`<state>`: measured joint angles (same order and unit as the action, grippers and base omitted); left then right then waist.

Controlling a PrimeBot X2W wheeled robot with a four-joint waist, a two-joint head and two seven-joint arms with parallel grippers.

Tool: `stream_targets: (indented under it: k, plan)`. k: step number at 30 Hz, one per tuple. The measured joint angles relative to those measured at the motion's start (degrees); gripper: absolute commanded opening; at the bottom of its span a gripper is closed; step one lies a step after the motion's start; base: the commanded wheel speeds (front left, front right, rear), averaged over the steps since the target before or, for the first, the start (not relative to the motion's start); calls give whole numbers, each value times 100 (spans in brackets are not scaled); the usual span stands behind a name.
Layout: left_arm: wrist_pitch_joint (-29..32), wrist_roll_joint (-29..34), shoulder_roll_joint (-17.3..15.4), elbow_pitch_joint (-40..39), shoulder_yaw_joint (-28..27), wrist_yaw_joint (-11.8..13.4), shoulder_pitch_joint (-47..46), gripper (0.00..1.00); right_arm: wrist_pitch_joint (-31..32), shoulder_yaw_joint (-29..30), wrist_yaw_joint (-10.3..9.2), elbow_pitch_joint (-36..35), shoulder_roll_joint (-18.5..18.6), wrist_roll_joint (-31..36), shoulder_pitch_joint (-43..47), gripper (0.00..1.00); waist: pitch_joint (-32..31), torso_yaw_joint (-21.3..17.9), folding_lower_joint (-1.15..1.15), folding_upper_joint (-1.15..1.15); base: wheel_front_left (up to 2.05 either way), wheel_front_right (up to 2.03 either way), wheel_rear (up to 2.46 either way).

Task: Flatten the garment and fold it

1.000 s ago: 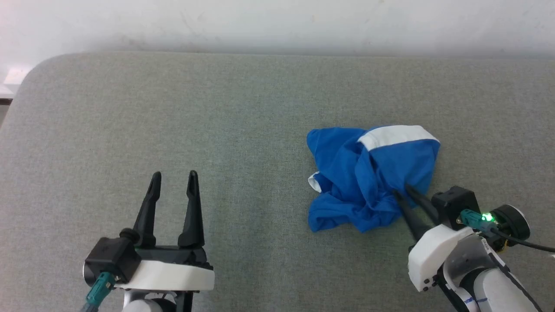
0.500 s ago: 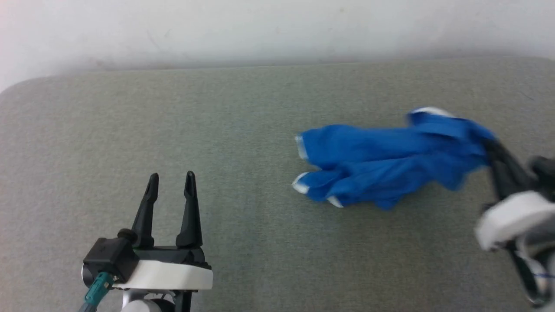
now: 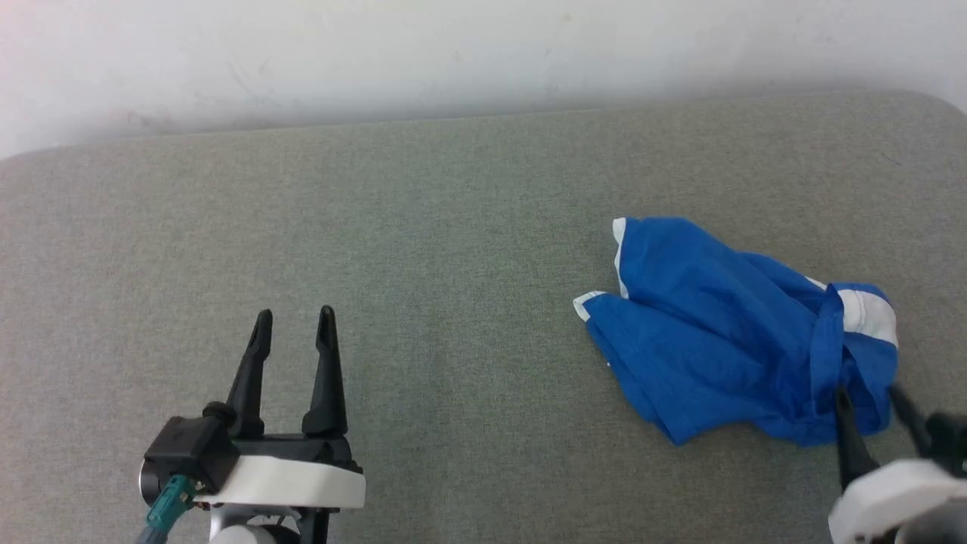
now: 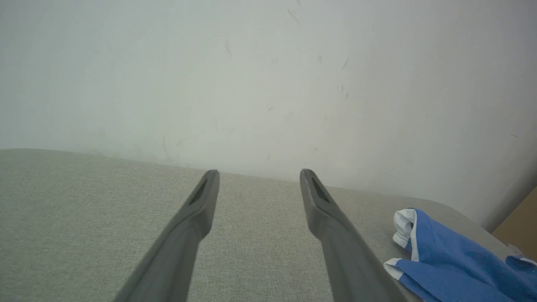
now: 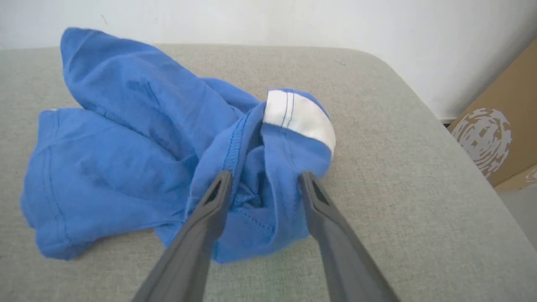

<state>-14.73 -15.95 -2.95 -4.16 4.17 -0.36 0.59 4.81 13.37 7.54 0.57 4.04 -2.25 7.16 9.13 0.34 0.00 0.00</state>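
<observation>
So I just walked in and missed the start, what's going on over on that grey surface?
A two-armed robot is working on the blue shorts, which lie crumpled on the right side of the grey padded surface, neither flattened nor folded yet. Its right gripper is open, with a finger on either side of the bunched end nearest it. The left gripper is open too, well to the left and apart from the shorts.

The right gripper (image 3: 869, 397) is cut off by the head view's near right corner, past its two finger ends and a blurred piece of white casing. The garment (image 3: 725, 340) lies bunched, its folds hiding the layers beneath; where the waistband runs cannot be told. The left wrist view cuts away its right part. A cardboard box (image 5: 503, 126) runs off the right wrist view's edge, its grey print unreadable.
</observation>
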Motion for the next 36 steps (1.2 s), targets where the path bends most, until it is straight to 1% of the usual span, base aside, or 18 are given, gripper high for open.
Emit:
stream_targets:
  k: [2,6,9,11,13,16,18,22,26,27,28,29,32,36]
  plan:
    - [0,24,0,16,3,-12,1,100,-80,-108,0,-178,-7,-14,-124,100,-27,-6,0,0,0,0,0]
    - [0,34,0,32,29,-13,0,100,-75,-410,0,-870,62,-103,-493,100,-67,22,0,0,0,0,0]
    - [0,29,0,37,92,-13,-1,100,146,-805,0,-1238,377,-127,-731,100,-59,81,0,0,0,0,0]
    - [0,15,1,47,138,-13,-2,100,368,-1106,0,-1294,545,-191,-881,100,-37,134,0,0,0,0,0]
    - [0,-20,1,60,181,-13,-10,100,702,-1537,1,-1237,728,-326,-985,100,-2,201,0,0,0,0,0]
    - [0,-31,1,87,216,-13,-30,100,1177,-2060,1,-956,891,-668,-1111,100,70,323,0,-1,0,0,0]
    - [0,-68,2,102,235,-13,-97,100,1422,-2294,1,-701,996,-803,-1224,100,133,411,0,-1,0,0,0]
    - [0,-104,1,112,259,-11,-213,100,1606,-2620,0,-134,1187,-836,-1493,100,268,596,0,-1,0,0,0]
    - [0,-122,2,126,256,-10,-237,100,1740,-2953,1,471,1301,-870,-1755,100,403,767,1,-2,0,0,0]
    - [0,-123,1,129,253,-10,-241,100,1796,-3031,0,628,1312,-900,-1816,48,434,801,1,-2,0,0,0]
    - [0,-124,1,135,253,-10,-255,100,1866,-3161,0,765,1357,-895,-1879,10,463,835,1,-1,0,0,0]
    - [0,-125,1,142,257,-10,-278,100,1882,-3234,-1,832,1390,-898,-1944,0,486,864,1,-1,0,0,0]
    - [0,-140,1,147,252,-8,-337,100,1862,-3318,-1,931,1404,-932,-2192,0,535,923,1,-1,0,0,0]
    - [0,-164,1,165,238,-2,-348,100,1535,-3426,-1,850,1378,-996,-2448,0,483,910,1,-1,0,0,0]
